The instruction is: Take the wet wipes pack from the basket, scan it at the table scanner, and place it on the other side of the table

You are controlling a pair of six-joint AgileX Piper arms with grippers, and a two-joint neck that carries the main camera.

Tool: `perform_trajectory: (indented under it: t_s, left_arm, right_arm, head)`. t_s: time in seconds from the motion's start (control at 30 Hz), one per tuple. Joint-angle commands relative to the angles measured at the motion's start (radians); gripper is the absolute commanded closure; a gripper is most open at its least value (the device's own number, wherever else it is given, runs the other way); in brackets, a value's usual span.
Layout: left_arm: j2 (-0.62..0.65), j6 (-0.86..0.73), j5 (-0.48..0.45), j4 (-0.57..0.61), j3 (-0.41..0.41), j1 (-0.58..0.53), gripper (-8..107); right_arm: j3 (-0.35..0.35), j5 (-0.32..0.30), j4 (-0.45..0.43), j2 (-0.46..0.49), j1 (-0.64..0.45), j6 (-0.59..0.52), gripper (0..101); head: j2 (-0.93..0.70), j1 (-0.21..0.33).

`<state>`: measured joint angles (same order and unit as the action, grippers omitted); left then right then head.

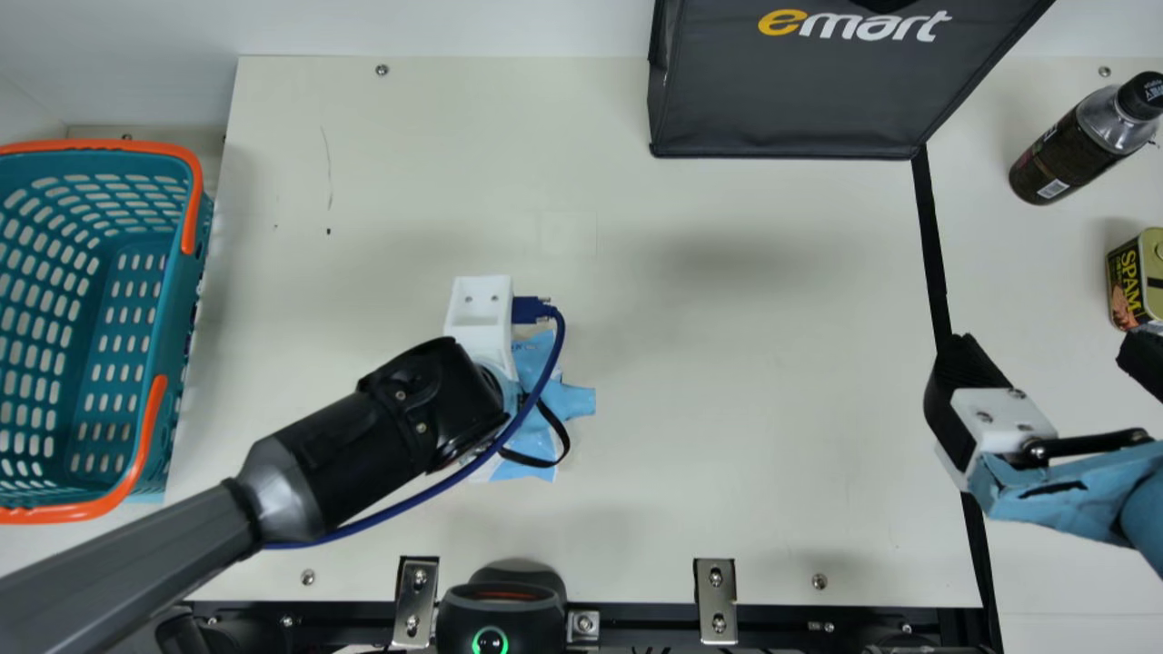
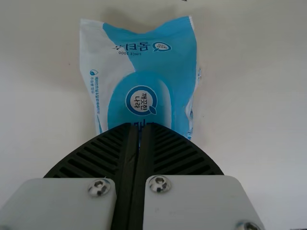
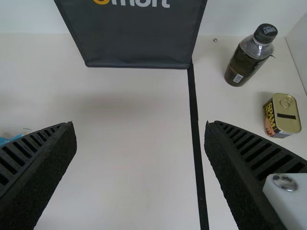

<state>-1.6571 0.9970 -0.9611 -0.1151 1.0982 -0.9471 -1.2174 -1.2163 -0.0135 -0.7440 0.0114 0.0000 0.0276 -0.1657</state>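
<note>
Left fingers (image 2: 103,153) are narrow at wet wipes pack (image 2: 144,79), near frame's centre; grip unclear, shallow pinch may slip. Right fingers (image 3: 45,160) wide.

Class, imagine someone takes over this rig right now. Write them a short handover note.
Left gripper: closed, at the wet wipes pack; whether it pinches the pack isn't clear.
Right gripper: open and unloaded, near the black strip.
Things: pack out of the basket, at mid-table beyond the scanner. Can and bottle stand past the strip.
Done: pack out of the basket. Scan: can't be confirmed here.
Left: confirm or do the scan, then set the pack on the other side.
</note>
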Motion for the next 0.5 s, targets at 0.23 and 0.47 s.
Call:
perform_trajectory:
  t_s: [0.23,0.47]
  left_arm:
    - [-0.027,-0.006,0.029,0.006,-0.017,0.008,107]
    - [-0.025,-0.012,0.029,0.0,-0.013,0.013,107]
  right_arm:
    - [0.0,0.0,0.0,0.0,0.0,0.0,6]
    - [0.0,0.0,0.0,0.0,0.0,0.0,6]
  head:
    - [0.0,0.027]
    - [0.0,0.027]
